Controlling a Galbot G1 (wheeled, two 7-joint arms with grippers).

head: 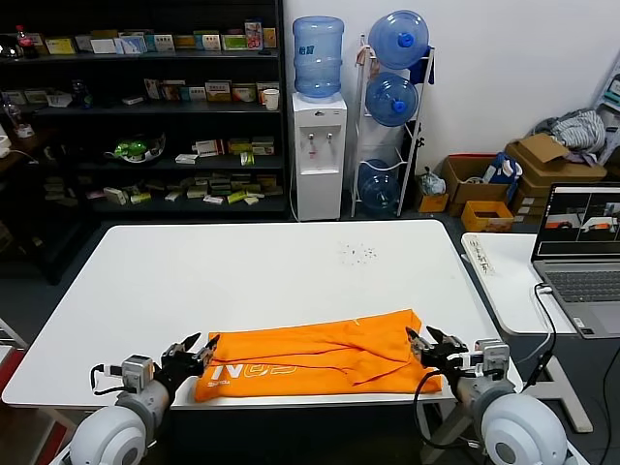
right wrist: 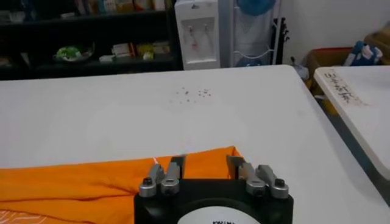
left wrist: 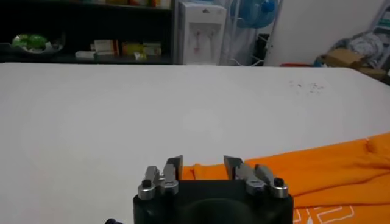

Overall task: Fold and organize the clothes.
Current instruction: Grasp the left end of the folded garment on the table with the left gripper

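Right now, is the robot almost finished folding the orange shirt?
Partly. The orange T-shirt already lies folded into a long band at the table's near edge. The left gripper and right gripper sit open at its ends, holding nothing. Folding it smaller probably remains.

One orange T-shirt (head: 320, 358), two tools, left (head: 199, 351) and right (head: 433, 346), two white tables (head: 262, 281), one laptop (head: 584, 262) and four water bottles (head: 318, 56) are counted.

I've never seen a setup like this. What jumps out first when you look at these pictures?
The bright orange T-shirt grabs the eye: it lies folded into a long band along the near edge of the white table, white lettering showing. At each end sits a gripper with jaws open, the left gripper at the shirt's left end, the right gripper at its right. Behind, a water dispenser stands by dark shelves.
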